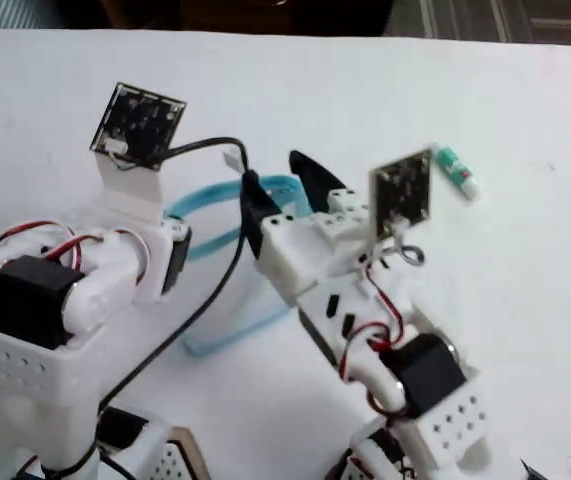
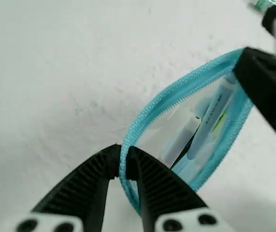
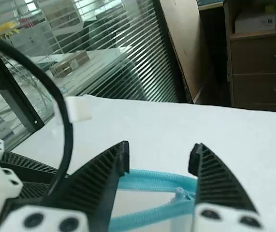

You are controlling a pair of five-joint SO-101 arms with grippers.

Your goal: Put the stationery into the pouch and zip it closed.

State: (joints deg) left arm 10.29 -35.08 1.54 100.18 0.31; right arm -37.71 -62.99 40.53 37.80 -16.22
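Right, the pouch [image 1: 205,197] lies on the white table [image 1: 525,300] between the two arms, and its mouth gapes wide. The left gripper [image 2: 121,166] is clamped hard on the pouch's edge, its black ribbed fingers pinching the blue zipper [image 2: 176,89] at one end of the opening. Look inside through the clear wall: a few pens [image 2: 210,121] lie side by side, pale blue and white barrels, one with a green patch.

Over at the far end of the opening sits the right gripper [image 3: 159,154], fingers spread apart and gripping nothing. The blue zipper band runs across the gap between them, just below the tips, and whether either finger touches it I can't tell. From above, those same black fingers straddle the blue loop.

One piece is out on its own: a small green and white stick [image 1: 457,171] lies on the table, well apart from the pouch, beyond the right arm. A black cable [image 1: 205,300] curves across the pouch.
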